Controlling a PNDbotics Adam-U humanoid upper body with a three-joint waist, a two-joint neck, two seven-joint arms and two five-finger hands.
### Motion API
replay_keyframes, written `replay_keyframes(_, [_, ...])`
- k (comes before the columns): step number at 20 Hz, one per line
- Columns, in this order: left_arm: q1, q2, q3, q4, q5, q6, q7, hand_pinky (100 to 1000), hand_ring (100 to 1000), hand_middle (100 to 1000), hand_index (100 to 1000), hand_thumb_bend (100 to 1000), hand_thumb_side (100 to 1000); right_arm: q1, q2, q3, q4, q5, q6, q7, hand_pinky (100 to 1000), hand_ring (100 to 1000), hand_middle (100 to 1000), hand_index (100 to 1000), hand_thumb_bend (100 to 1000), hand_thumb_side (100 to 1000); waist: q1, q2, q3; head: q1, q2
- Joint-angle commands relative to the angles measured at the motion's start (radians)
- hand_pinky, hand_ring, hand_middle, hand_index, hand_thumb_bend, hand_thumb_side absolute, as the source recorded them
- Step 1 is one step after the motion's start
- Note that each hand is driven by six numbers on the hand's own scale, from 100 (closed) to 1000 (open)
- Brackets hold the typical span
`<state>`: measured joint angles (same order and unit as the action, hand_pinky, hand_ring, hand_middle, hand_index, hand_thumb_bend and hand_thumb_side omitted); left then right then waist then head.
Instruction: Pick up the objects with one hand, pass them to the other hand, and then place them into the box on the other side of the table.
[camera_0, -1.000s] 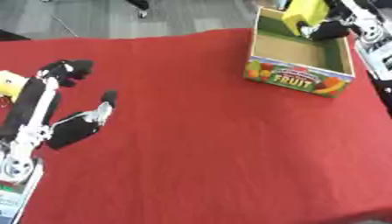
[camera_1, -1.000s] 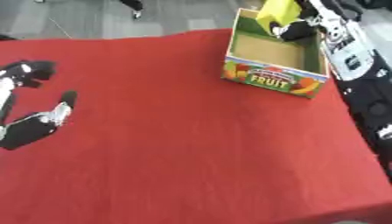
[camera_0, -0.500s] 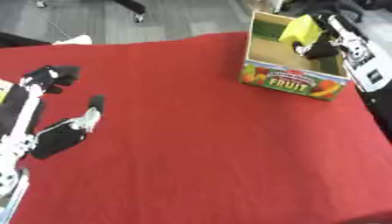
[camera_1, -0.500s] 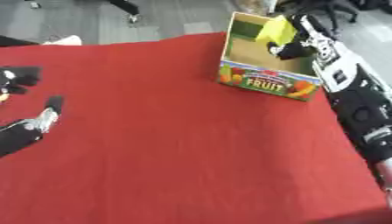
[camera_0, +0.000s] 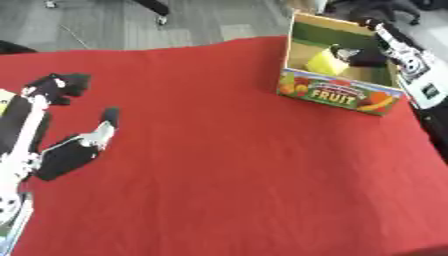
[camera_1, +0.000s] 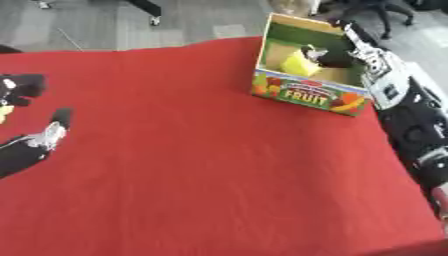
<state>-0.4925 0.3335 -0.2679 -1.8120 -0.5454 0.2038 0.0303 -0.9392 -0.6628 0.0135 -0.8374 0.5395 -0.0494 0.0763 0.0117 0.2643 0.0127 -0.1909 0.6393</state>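
Yellow object (camera_0: 325, 62), blocky and bright, sits low inside the open cardboard box (camera_0: 337, 95) at the far right of the red tablecloth (camera_0: 236, 160) in the left eye view, the box front printed with fruit pictures and the word FRUIT. The robot's right hand (camera_0: 360, 54) reaches down over the box's right wall, open, with only its thumb at the yellow object and its dark fingers apart from it. Across the cloth, well apart from the box, the left hand (camera_0: 54, 125) hovers at the left edge with fingers straight and spread and the thumb angled out, holding nothing. Grey floor (camera_0: 114, 25) shows beyond the table's far edge. In the right eye view, the same box stands with its green inner wall visible behind the yellow object, and the black-and-silver right forearm (camera_1: 398, 97) runs along the right side of the frame up to the box. Only the fingertips and thumb of the left hand show at the left edge of this view.
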Motion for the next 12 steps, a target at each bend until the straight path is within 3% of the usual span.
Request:
replay_keyframes(1, [-0.011,0.011,0.012,-0.015,0.0,0.002,0.001,741,739,694,829,337,485,-0.012,-0.031,-0.009,-0.03,-0.002,-0.005,-0.002,928,995,933,977,427,472,-0.004,-0.02,-0.002,0.006,0.002])
replay_keyframes(4, [-0.011,0.011,0.012,-0.015,0.0,0.002,0.0,741,739,694,829,338,483,-0.01,-0.034,-0.008,-0.037,-0.008,-0.003,-0.004,928,995,933,978,438,456,-0.006,-0.021,-0.003,0.007,0.003])
replay_keyframes(5, [-0.01,0.011,0.012,-0.014,-0.001,0.002,-0.001,741,739,694,829,337,482,-0.009,-0.034,-0.008,-0.038,-0.008,-0.002,-0.003,929,995,933,979,448,381,-0.006,-0.021,-0.003,0.007,0.004])
replay_keyframes(8, [-0.009,0.011,0.012,-0.014,-0.002,0.002,-0.001,740,739,694,829,336,484,-0.006,-0.034,-0.009,-0.042,-0.021,0.0,0.01,924,988,926,971,415,410,-0.006,-0.022,-0.001,0.009,0.005])
replay_keyframes(10, [-0.009,0.011,0.016,-0.014,-0.002,0.004,0.001,740,739,694,828,330,482,0.0,-0.035,-0.012,-0.06,-0.053,0.002,0.017,921,984,922,969,348,428,-0.006,-0.023,-0.001,0.017,0.009])
replay_keyframes(11, [-0.009,0.012,0.019,-0.014,-0.001,0.006,0.003,740,739,693,828,328,479,0.006,-0.036,-0.014,-0.078,-0.084,0.006,0.02,919,980,918,965,237,453,-0.005,-0.024,0.0,0.03,0.014])
replay_keyframes(12, [-0.011,0.015,0.023,-0.015,0.001,0.008,0.005,739,739,693,828,328,476,0.013,-0.038,-0.015,-0.101,-0.125,0.013,0.024,919,978,917,963,187,466,-0.004,-0.025,0.0,0.044,0.018])
